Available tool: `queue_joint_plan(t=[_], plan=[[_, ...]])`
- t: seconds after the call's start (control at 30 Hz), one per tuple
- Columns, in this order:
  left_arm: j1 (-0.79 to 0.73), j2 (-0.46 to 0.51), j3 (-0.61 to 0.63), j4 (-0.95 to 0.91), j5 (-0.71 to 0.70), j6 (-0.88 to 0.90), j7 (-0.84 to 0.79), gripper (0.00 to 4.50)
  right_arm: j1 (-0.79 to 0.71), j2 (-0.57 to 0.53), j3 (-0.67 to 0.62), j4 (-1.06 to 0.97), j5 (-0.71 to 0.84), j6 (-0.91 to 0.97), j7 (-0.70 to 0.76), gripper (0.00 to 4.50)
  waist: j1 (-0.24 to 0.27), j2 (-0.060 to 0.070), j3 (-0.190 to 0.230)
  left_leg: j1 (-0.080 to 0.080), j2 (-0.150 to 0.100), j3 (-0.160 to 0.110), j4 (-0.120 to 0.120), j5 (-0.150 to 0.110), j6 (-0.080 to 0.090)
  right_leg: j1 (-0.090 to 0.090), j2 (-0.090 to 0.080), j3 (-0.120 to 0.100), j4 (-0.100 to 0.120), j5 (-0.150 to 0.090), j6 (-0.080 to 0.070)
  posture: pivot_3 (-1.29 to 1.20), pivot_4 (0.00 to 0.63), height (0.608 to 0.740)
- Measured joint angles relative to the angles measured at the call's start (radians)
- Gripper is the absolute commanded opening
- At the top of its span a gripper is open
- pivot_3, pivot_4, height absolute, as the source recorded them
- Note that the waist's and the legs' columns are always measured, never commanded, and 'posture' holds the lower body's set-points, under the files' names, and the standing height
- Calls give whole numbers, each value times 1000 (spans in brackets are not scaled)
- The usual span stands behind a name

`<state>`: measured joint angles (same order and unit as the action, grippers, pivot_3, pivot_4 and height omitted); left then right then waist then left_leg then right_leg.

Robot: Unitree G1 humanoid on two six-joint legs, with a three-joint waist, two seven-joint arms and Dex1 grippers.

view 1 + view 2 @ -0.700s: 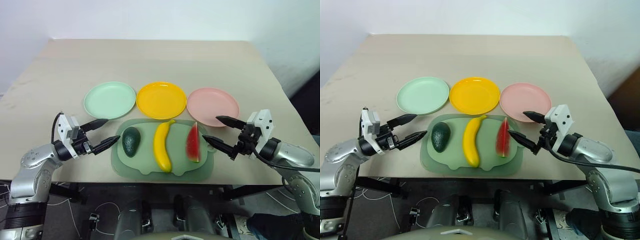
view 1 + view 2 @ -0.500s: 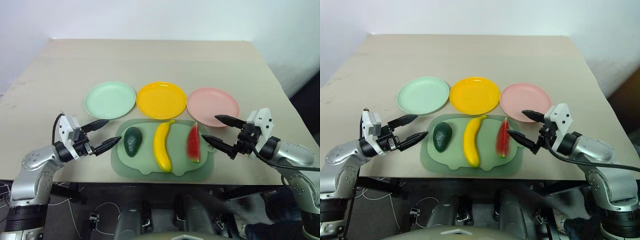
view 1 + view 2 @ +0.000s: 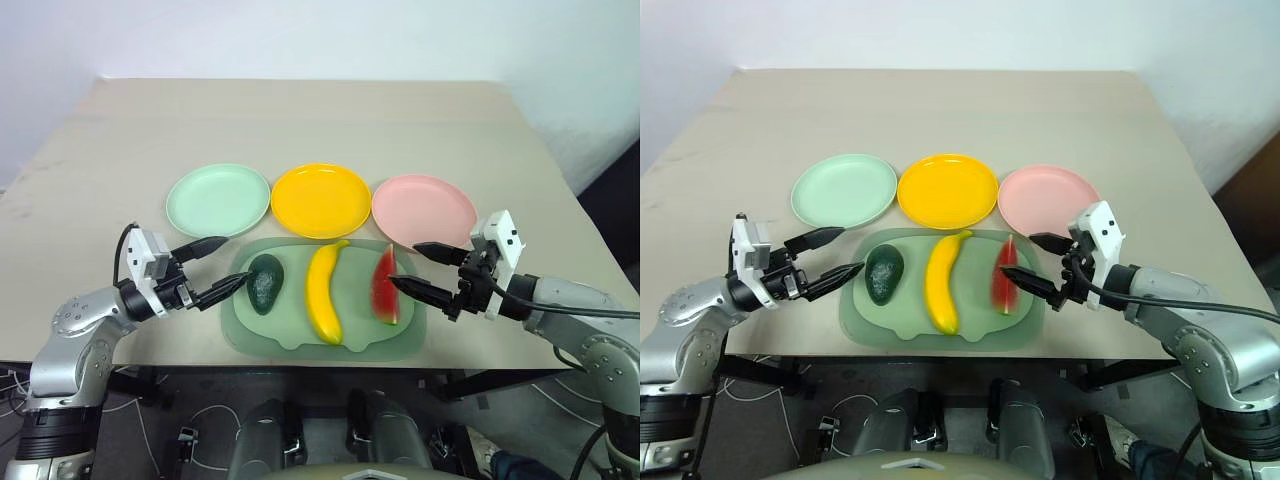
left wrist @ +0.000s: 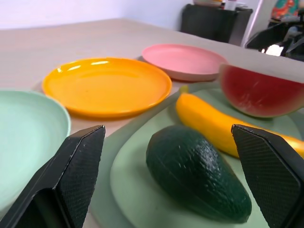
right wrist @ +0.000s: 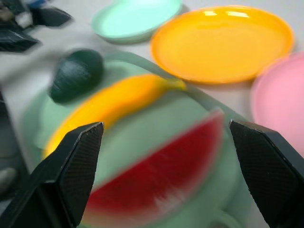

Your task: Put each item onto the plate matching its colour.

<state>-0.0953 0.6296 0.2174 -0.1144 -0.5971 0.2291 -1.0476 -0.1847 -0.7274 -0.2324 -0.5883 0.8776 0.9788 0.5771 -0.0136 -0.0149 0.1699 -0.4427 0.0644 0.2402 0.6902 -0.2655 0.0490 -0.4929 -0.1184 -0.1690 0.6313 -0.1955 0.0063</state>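
A dark green avocado (image 3: 264,283), a yellow banana (image 3: 323,292) and a red watermelon wedge (image 3: 385,286) lie side by side on a pale-green tray (image 3: 300,338). Behind the tray stand a mint green plate (image 3: 218,199), a yellow-orange plate (image 3: 321,199) and a pink plate (image 3: 424,208), all bare. My left gripper (image 3: 218,269) is open just left of the avocado, which sits between its fingers (image 4: 76,166) in the left wrist view. At the tray's right edge my right gripper (image 3: 421,270) is open, its fingers (image 5: 71,161) still above and right of the watermelon wedge.
The beige table (image 3: 300,120) stretches far behind the plates. Its front edge runs just below the tray, and its right edge lies close past the pink plate.
Both grippers have moved inward toward the tray: the left one right toward the avocado, the right one left toward the watermelon wedge. Both stay open.
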Motion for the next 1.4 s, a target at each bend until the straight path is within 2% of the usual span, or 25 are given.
queue_joint_plan(t=[0.13, 0.27, 0.33, 0.6, 0.97, 1.3, 1.4], plan=[[-19, 1, -6, 15, -1, 8, -16, 4464, -67, -29, -15, 6, 110, 181, -110, 4500, 1, 0, 0, 0, 0, 0, 0, 0, 0, 0, 0, 0, 0, 0, 0, 0, 150, 696], [-44, 0, -19, 43, 2, 6, -37, 4464, -175, -12, -22, 44, 236, 354, -253, 4500, -1, 0, 0, 0, 0, 0, 0, 0, 0, 0, 0, 0, 0, 0, 0, 0, 150, 696], [-60, -4, -39, 57, 11, 0, -45, 4464, -193, 6, -20, 72, 254, 424, -328, 4500, 2, 0, 0, 0, 0, 0, 0, 0, 0, 0, 0, 0, 0, 0, 0, 0, 150, 696], [-78, -40, -68, 81, 43, -22, -52, 4464, -277, 58, -15, 154, 290, 587, -430, 4500, -3, 0, 0, 0, 0, 1, -1, 0, 0, -1, 0, 0, 0, 0, 0, 0, 150, 696], [-78, -48, -82, 97, 52, -33, -58, 4464, -340, 145, 125, 223, 255, 629, -532, 4500, -4, 0, 0, -1, 0, 2, -1, 0, 0, -1, 0, 0, 1, 1, 0, 0, 150, 696], [-68, -47, -79, 120, 64, -68, -64, 4464, -391, 133, 228, 233, 228, 629, -555, 4500, -6, 0, 0, -1, 0, 2, -1, 0, 0, -1, 0, 0, 1, 0, 0, 0, 150, 696], [-59, -46, -78, 128, 67, -86, -65, 4500, -419, 74, 319, 196, 177, 626, -530, 3910, -5, 0, 0, -1, 0, 2, -1, 0, 0, -2, 0, 0, 1, 0, 0, 0, 150, 696]])
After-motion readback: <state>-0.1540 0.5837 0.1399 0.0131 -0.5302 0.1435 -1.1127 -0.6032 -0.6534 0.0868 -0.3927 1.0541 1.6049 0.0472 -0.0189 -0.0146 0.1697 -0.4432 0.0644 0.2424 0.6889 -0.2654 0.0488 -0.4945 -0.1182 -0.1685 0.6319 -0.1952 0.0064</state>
